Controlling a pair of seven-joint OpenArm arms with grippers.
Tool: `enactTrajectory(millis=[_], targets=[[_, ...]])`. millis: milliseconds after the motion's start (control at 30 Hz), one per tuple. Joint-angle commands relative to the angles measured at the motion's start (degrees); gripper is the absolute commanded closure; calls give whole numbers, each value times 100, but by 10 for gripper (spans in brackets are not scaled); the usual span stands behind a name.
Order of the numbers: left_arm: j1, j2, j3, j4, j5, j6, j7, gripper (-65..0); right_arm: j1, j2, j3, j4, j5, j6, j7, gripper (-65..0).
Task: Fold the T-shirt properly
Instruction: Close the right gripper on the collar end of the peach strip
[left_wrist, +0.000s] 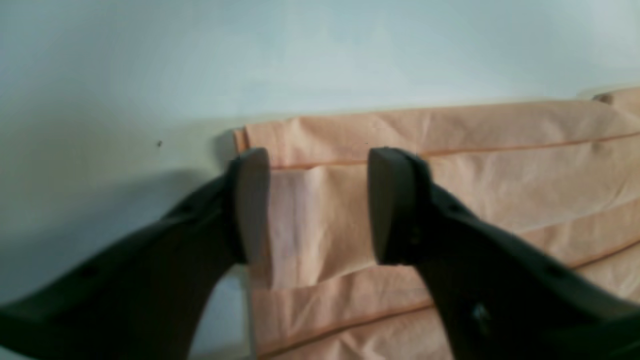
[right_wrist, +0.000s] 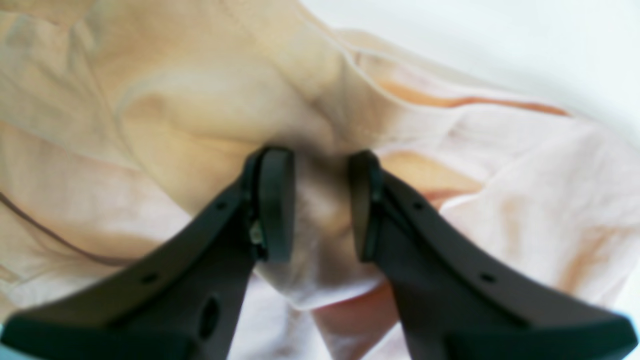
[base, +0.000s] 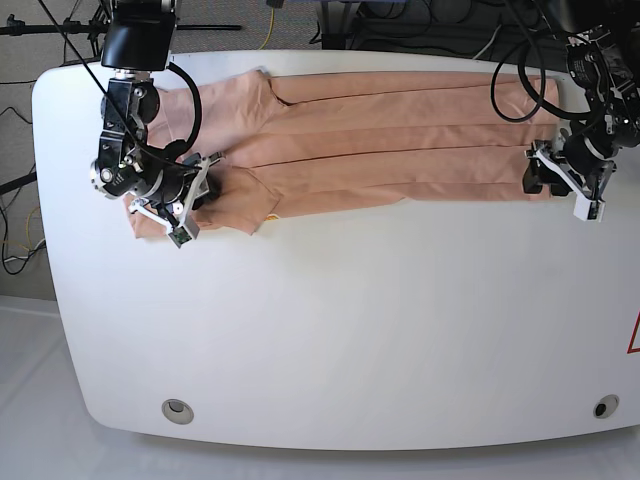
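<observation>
Base view shows the T-shirt (base: 380, 135), folded into a long peach band, along the far edge of the white table (base: 330, 330). At its near right corner the left gripper (left_wrist: 320, 205) stands released, jaws apart astride the hem. By the near left corner the right gripper (right_wrist: 312, 205) is part open around a raised fold of cloth; wrist views are blurred and no print can be made out.

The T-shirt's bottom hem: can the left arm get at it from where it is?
Probably yes. The left end effector already sits open astride the T-shirt at its hem edge, and nothing lies between them on the white table.
</observation>
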Motion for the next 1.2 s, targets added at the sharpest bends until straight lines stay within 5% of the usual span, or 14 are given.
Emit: enactTrajectory(millis=[0, 167, 833, 1167], targets=[[-46, -109, -35, 114, -57, 25, -61, -375, 75, 56, -10, 62, 23, 8, 13, -190], [-37, -117, -38, 136, -65, 26, -4, -407, 99, 57, -40, 155, 37, 8, 10, -190], [844, -191, 189, 1421, -66, 65, -349, -333, -35, 182, -272, 1230, 256, 8, -145, -198], [517, -385, -727, 953, -170, 43, -245, -355, -259, 223, 94, 1342, 335, 8, -470, -203]])
